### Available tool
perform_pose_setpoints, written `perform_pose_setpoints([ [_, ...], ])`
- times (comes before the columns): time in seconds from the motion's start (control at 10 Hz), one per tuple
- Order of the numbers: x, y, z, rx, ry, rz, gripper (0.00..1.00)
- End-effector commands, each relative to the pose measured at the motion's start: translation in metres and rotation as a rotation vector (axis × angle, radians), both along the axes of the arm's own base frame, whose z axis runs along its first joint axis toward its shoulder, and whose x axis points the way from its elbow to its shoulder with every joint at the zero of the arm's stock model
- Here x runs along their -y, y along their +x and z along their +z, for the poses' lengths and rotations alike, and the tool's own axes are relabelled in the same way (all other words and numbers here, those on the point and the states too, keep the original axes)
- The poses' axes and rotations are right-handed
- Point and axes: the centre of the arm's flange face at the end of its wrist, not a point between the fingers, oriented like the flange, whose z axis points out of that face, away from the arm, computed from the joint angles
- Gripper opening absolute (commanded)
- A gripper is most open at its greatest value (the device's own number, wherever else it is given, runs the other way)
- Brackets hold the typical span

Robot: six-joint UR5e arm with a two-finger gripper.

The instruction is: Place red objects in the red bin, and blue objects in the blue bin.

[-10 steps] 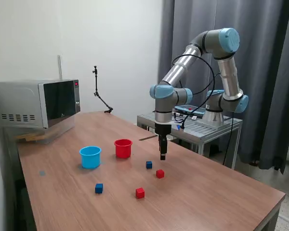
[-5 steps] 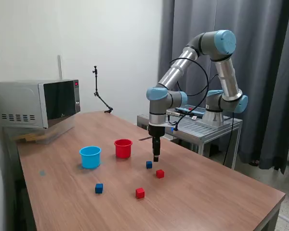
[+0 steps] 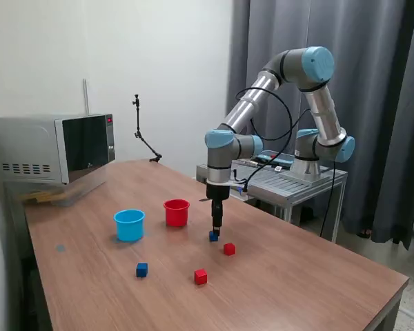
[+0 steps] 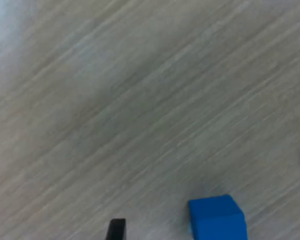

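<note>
Hovering over the wooden table point(image 3: 310, 276), my claw point(image 3: 216, 232) points straight down with its tips just above a small dark blue cube point(image 3: 213, 236). The wrist view shows two dark fingertips point(image 4: 116, 229) standing apart, the same blue cube point(image 4: 217, 217) resting on the wood grain between them and untouched by either.

Just beyond that cube on the exterior view's right sits a small red cube point(image 3: 229, 249), and nearer the camera lies a second red cube point(image 3: 201, 276). A second blue cube point(image 3: 141, 269) rests well apart, toward the exterior view's left and on the near side. Farther back, the red cup point(image 3: 176, 212) stands upright near my claw, with the light blue cup point(image 3: 129, 225) beside it on the exterior view's left. All four cubes lie on the tabletop, outside both cups.

Along the table's far left edge stands a silver microwave point(image 3: 52, 149). A thin black stand point(image 3: 142, 134) rises near the wall at the far end. My base is mounted on a grey metal cart point(image 3: 290, 185) beyond the table, in front of dark grey curtains point(image 3: 379, 103).
</note>
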Motion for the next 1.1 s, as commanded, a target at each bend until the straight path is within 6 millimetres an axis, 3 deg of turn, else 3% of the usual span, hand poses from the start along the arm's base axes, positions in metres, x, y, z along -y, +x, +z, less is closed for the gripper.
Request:
perform_pose_setpoints([
  [0.0,-0.0004,-0.0030,-0.0083,0.007,-0.002,0.034,1.00],
  [1.0,-0.0012,-0.0039,-0.0140,0.019,-0.004,0.160,1.00],
])
